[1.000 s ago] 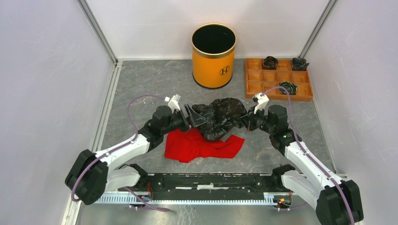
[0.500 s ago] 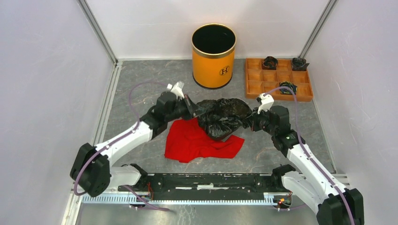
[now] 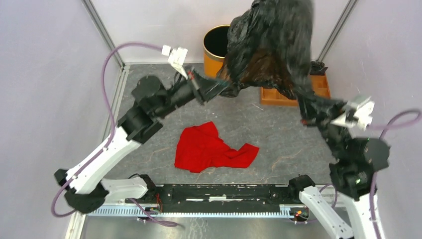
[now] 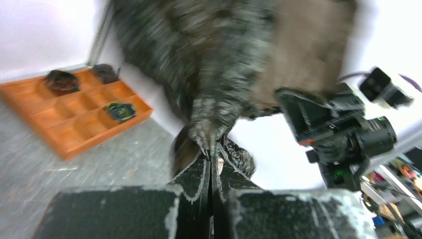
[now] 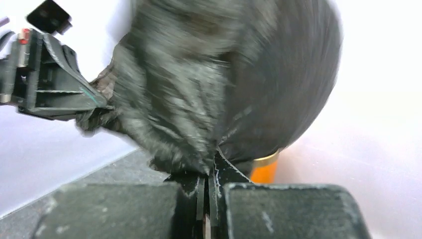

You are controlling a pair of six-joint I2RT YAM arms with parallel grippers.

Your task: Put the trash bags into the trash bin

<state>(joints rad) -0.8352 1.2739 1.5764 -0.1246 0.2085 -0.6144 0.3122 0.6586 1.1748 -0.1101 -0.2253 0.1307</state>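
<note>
1. Your left end effector [image 3: 218, 88] is up off the table [image 3: 283, 149], jaws pinched shut on one edge of the bag [image 3: 271, 45]. The left wrist view shows the fingers pressed together with black plastic bunched between them.
2. Your right end effector [image 3: 311, 109] is clamped the same way on the opposite edge. The right wrist view shows next to no gap between the fingers, with a twist of plastic caught in there.
3. The bag is slung between the two arms, in the air and clear of the table. It's billowed into a big crinkled dome, and every view has it blurred.
4. From the top camera the bag covers the right side of the bin [image 3: 214, 50]. Only the left slice of the orange wall and the dark mouth shows.
5. I cannot tell from these views whether the bag is over the mouth or short of it. None of it is visibly inside.
6. The bin stands upright at the far end of the table. The right wrist view catches a strip of orange and gold rim just under the bag.
7. The cloth [image 3: 211, 149] lies flat on the table between the arms, below the bag and apart from it.
8. The tray [image 3: 319, 88] sits right of the bin, half hidden by the bag. The left wrist view shows dark bundles [image 4: 60, 80] in its compartments.
</note>
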